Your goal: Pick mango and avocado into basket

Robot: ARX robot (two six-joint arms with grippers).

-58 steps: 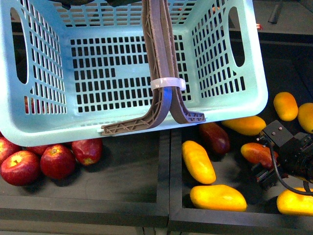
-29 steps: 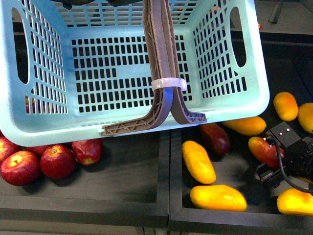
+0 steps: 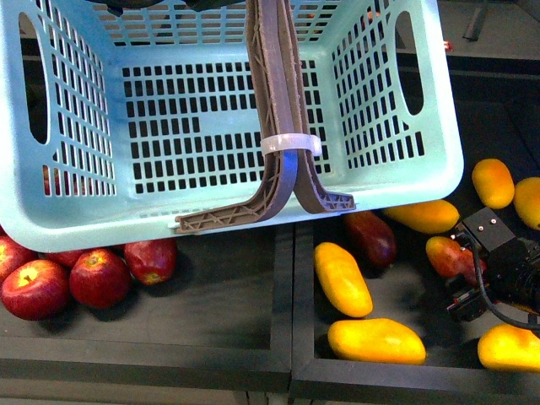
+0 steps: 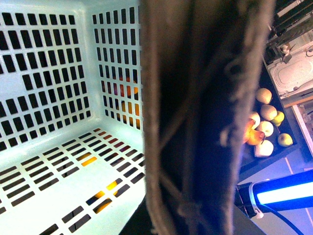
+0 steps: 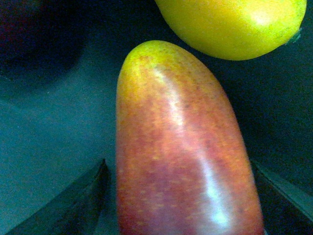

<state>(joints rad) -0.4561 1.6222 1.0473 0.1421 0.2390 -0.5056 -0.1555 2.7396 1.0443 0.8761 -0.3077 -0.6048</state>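
The pale mint-teal basket (image 3: 76, 211) hangs tilted over the bins and fills the upper part of the front view; its inside shows empty. My left gripper is shut on its brown handles (image 4: 195, 122), which fill the left wrist view and hide the fingers. A white zip tie (image 3: 289, 143) binds the handles. The red mango (image 3: 444, 255), yellow at its tip, sits in my right gripper (image 3: 462, 274), which is shut on it in the right bin. In the right wrist view the mango (image 5: 181, 161) lies between the dark fingers (image 5: 73, 210). The avocado is out of view.
Several yellow mangoes (image 3: 342, 278) and a dark red one (image 3: 371, 238) lie in the right bin, one yellow mango (image 5: 234, 24) close to the held one. Red apples (image 3: 99, 277) lie in the left bin. A black divider (image 3: 292, 295) separates the bins. Pale fruits (image 4: 264, 127) lie beyond the basket.
My right gripper has shifted slightly with the red mango in it, which now sits a little higher in the picture. The basket has barely moved.
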